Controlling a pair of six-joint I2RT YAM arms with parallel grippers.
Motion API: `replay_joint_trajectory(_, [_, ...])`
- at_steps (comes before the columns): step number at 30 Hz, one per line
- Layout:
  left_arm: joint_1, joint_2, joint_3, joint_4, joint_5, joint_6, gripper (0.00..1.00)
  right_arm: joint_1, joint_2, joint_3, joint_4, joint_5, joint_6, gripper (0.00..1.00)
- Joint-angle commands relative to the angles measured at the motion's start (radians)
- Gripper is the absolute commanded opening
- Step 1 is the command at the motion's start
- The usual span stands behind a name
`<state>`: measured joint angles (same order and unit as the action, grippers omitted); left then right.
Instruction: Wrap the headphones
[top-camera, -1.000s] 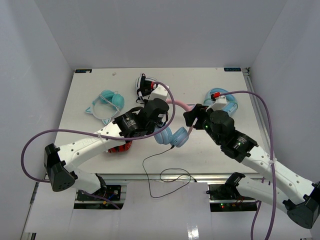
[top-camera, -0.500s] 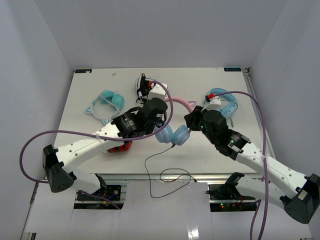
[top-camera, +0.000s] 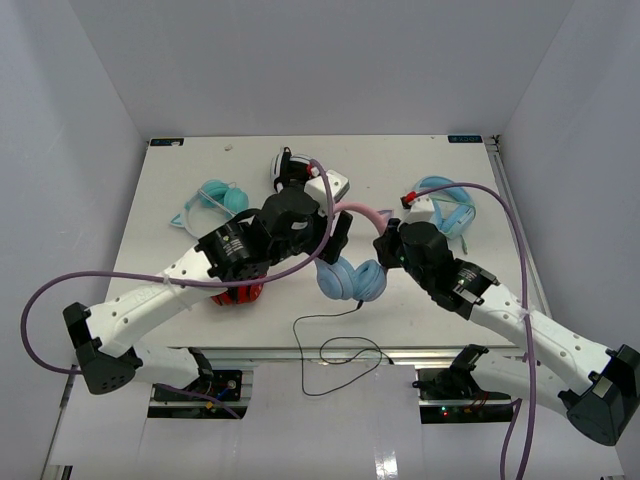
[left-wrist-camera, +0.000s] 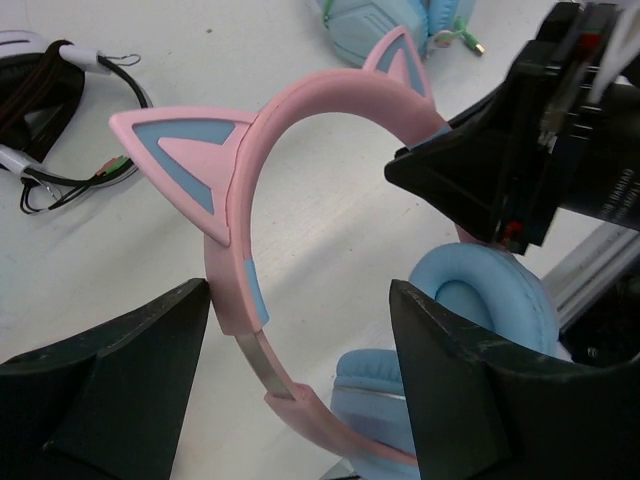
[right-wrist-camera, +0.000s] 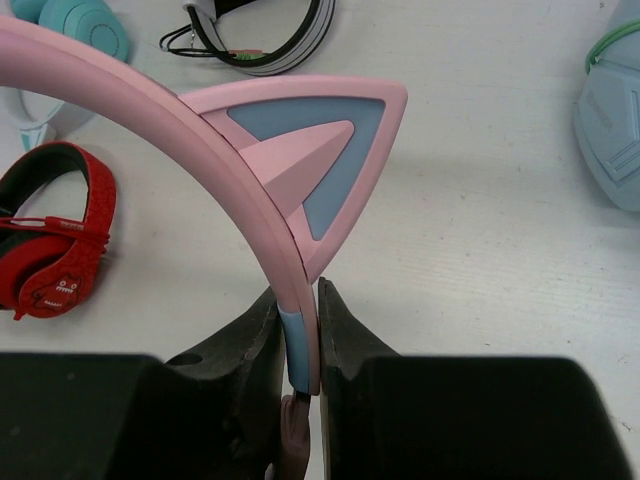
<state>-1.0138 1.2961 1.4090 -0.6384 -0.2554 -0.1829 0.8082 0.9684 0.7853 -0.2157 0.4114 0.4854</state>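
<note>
And here are the headphones (top-camera: 350, 275), just near of the table's (top-camera: 170, 180) middle and propped up between the two arms. The pink headband (right-wrist-camera: 190, 140) arches upward and the blue ear cups (left-wrist-camera: 480, 300) hang in the air above the table. The right claw (right-wrist-camera: 300, 320) is clamped shut on the band just below one cat ear, and that pinch looks like what's holding the whole thing upright. The left claw (left-wrist-camera: 300, 400) is spread wide, one finger on each side of the band's other leg, gripping nothing. To my eye that's a hand freed for the cord. The black cable (top-camera: 335, 350) trails loose from the cups and loops off the near edge, so no wrapping yet. The red pair (top-camera: 240, 293) lies just beside, out of the way.
</note>
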Motion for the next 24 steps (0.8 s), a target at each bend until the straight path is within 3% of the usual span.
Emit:
replay_joint_trajectory(1, [-0.008,-0.044,0.143,-0.113,0.119,0.043,0.85,0.006,-0.005,0.042,-0.024,-0.048,-0.051,0.08])
replay_joint_trajectory(9, [-0.008,-0.056,0.097,-0.132,0.101,0.038,0.88,0.006,0.007,0.029,-0.025,-0.021,-0.056,0.08])
replay_joint_trajectory(14, [-0.008,-0.019,0.063,-0.083,0.087,0.191,0.79,0.006,-0.011,0.023,-0.039,-0.099,-0.081,0.08])
replay_joint_trajectory(18, [-0.009,0.037,0.064,-0.071,0.142,0.357,0.77,0.008,-0.046,0.011,-0.051,-0.209,-0.105,0.08])
replay_joint_trajectory(24, [-0.011,0.095,0.118,-0.095,0.162,0.442,0.78,0.011,-0.076,-0.01,-0.079,-0.262,-0.128,0.08])
